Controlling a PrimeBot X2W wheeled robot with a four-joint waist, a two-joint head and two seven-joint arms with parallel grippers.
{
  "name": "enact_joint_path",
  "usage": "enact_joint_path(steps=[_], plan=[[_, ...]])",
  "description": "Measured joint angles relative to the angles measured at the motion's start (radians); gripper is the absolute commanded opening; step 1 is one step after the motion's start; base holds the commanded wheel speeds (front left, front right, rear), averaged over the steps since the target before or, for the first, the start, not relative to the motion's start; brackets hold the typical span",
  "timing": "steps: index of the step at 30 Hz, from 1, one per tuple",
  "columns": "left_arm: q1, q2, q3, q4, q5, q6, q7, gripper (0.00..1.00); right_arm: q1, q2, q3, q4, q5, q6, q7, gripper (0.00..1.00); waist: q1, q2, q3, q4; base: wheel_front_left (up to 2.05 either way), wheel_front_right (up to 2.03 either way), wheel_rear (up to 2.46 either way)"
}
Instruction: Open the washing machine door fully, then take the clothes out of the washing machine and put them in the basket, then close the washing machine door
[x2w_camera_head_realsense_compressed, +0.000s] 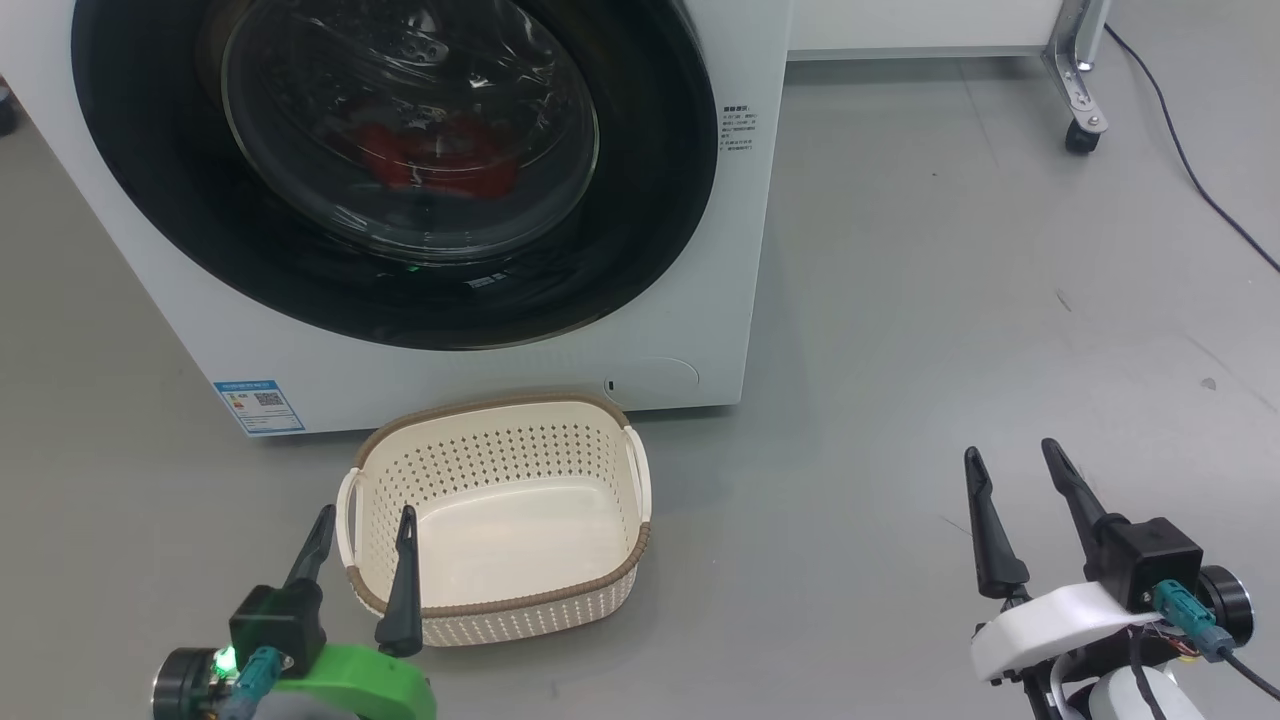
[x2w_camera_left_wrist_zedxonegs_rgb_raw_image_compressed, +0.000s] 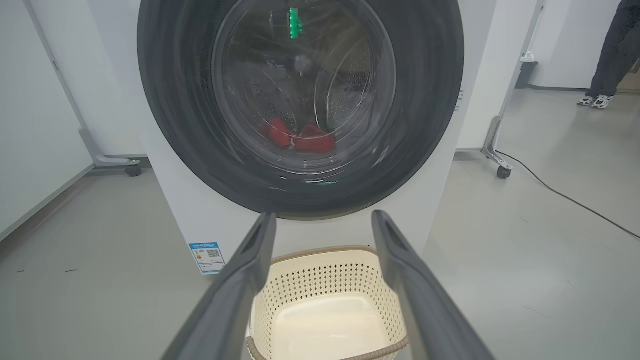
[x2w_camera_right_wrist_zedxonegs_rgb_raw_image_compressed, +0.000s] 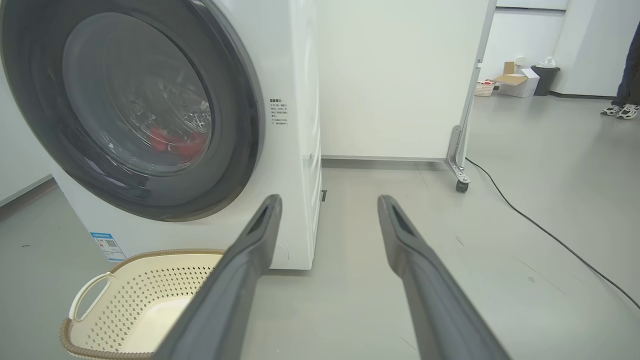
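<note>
Washing machine (x2w_camera_head_realsense_compressed: 480, 375): white front-loader standing on the grey floor (x2w_camera_head_realsense_compressed: 900, 350), with a small blue label (x2w_camera_head_realsense_compressed: 258, 405) at the lower left corner of its front. The round black door (x2w_camera_head_realsense_compressed: 650, 200) sits shut, flush against the front. Through its glass window the red clothes (x2w_camera_head_realsense_compressed: 440, 155) lie bunched low in the steel drum.

Basket (x2w_camera_head_realsense_compressed: 500, 410): cream, brown-rimmed, on the floor just in front of the machine, below the door; its pale bottom is in plain sight.

Left gripper (x2w_camera_head_realsense_compressed: 366, 512): low, at the basket's near left corner, fingers spread apart with nothing between them. One finger crosses the rim as seen from the head; whether it touches cannot be told. From the left wrist, the fingers point toward the door.

Right gripper (x2w_camera_head_realsense_compressed: 1010, 448): well apart from the basket to the right, over bare floor, fingers likewise spread and holding nothing.

Behind, at right: a caster (x2w_camera_head_realsense_compressed: 1080, 135) of a wheeled partition, a dark cable (x2w_camera_head_realsense_compressed: 1190, 170) trailing across the floor, and a person's legs (x2w_camera_left_wrist_zedxonegs_rgb_raw_image_compressed: 612, 50) far off.
</note>
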Motion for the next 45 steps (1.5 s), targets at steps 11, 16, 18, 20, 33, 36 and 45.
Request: enact_joint_path(steps=[11, 16, 18, 20, 33, 36, 45], plan=[[0.0, -0.005, -0.014, 0.015, 0.096, 0.013, -0.027, 1.0, 0.015, -0.003, 0.015, -0.01, -0.106, -0.016, -0.029, 1.0, 0.0, 0.0, 0.001, 0.001, 0.0, 0.0, 0.0], [0.0, -0.013, -0.006, 0.024, 0.095, 0.013, -0.027, 1.0, 0.015, -0.001, 0.01, -0.01, -0.106, -0.016, -0.03, 1.0, 0.0, 0.0, -0.001, 0.002, 0.0, 0.0, 0.0], [0.0, -0.016, -0.002, 0.028, 0.094, 0.016, -0.027, 1.0, 0.015, 0.006, 0.002, -0.008, -0.104, -0.016, -0.03, 1.0, 0.0, 0.0, -0.003, 0.002, 0.0, 0.0, 0.0], [0.0, -0.017, 0.001, 0.031, 0.093, 0.018, -0.027, 1.0, 0.016, 0.012, -0.003, -0.008, -0.103, -0.016, -0.03, 1.0, 0.0, 0.0, -0.005, 0.002, 0.0, 0.0, 0.0], [0.0, -0.021, 0.004, 0.048, 0.093, 0.021, -0.027, 1.0, 0.03, 0.021, -0.018, 0.002, -0.103, -0.015, -0.03, 1.0, 0.0, 0.0, -0.009, 0.002, 0.0, 0.0, 0.0], [0.0, -0.021, 0.003, 0.052, 0.093, 0.021, -0.027, 1.0, 0.03, 0.024, -0.022, 0.002, -0.103, -0.014, -0.03, 0.99, -0.0001, 0.0, -0.01, 0.001, 0.0, 0.0, 0.0], [0.0, -0.023, 0.003, 0.052, 0.107, 0.021, -0.027, 1.0, 0.031, 0.034, -0.029, 0.005, -0.095, 0.003, -0.03, 0.0, -0.0001, 0.0, -0.007, 0.004, 0.0, 0.0, 0.0]])
